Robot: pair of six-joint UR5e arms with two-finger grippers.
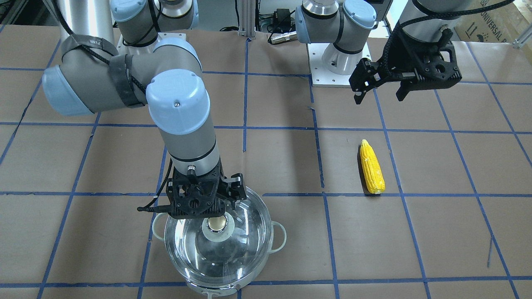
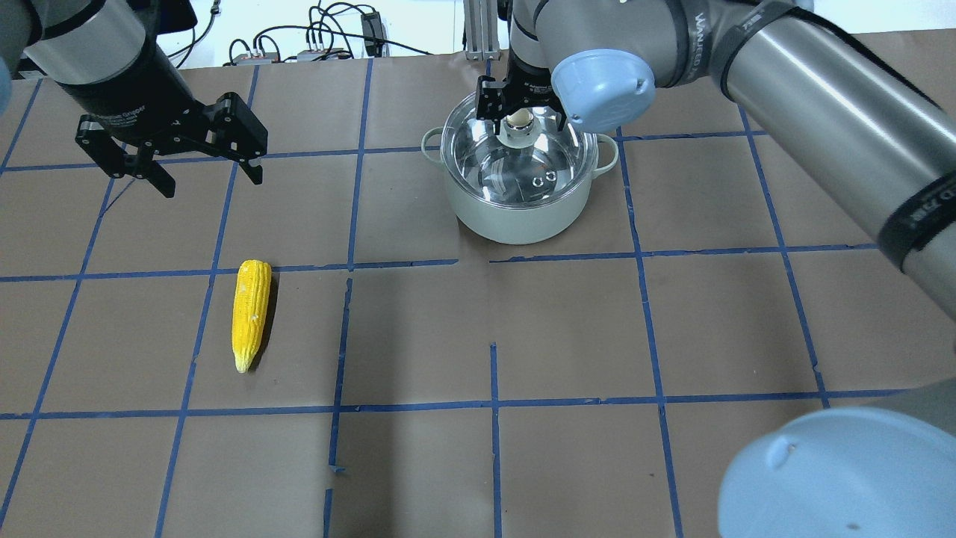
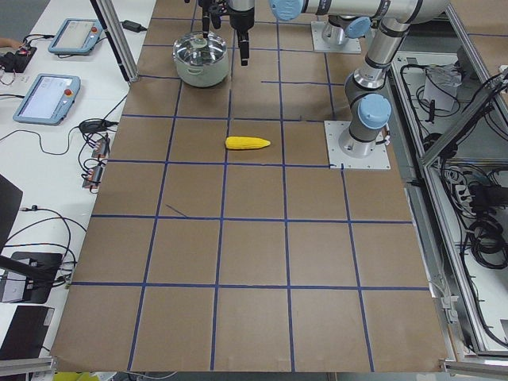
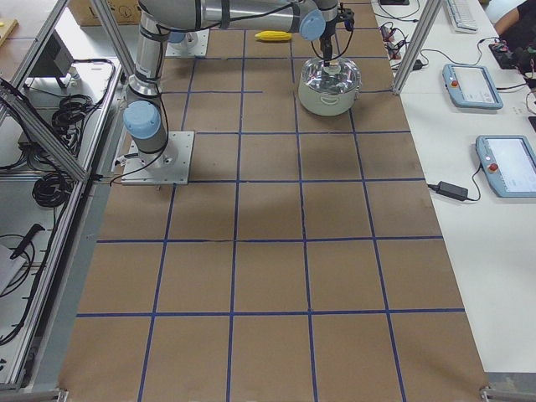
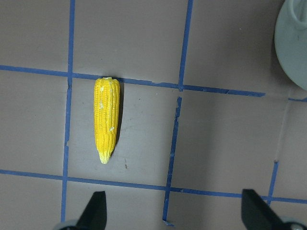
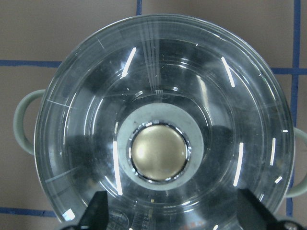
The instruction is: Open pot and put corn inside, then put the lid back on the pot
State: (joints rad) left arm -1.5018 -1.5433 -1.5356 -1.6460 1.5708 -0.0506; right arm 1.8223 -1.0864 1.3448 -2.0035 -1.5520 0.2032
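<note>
— Over the pot point(image 2: 515, 220), what is the right gripper point(image 6: 175, 218) doing?

— It hangs directly above the glass lid point(image 2: 523, 161). Its fingers are spread wide on either side of the knob point(image 6: 159, 152) and grip nothing. The lid sits seated on the pot's rim, so the pot is closed.

— And the corn point(image 2: 249, 312)?

— Well apart from the pot, off toward the robot's left. It lies flat on the brown paper-covered table point(image 2: 567, 336), its blunt end just beside a blue tape line point(image 2: 403, 264). The tapered end points toward the robot, away from the pot's side of the table.

— The left gripper point(image 2: 211, 184)?

— Raised above the table on the corn's side of the pot, well clear of both, with its jaws wide apart and empty. Its wrist camera looks down on the cob, and the pot's pale wall just cuts into one corner.
</note>
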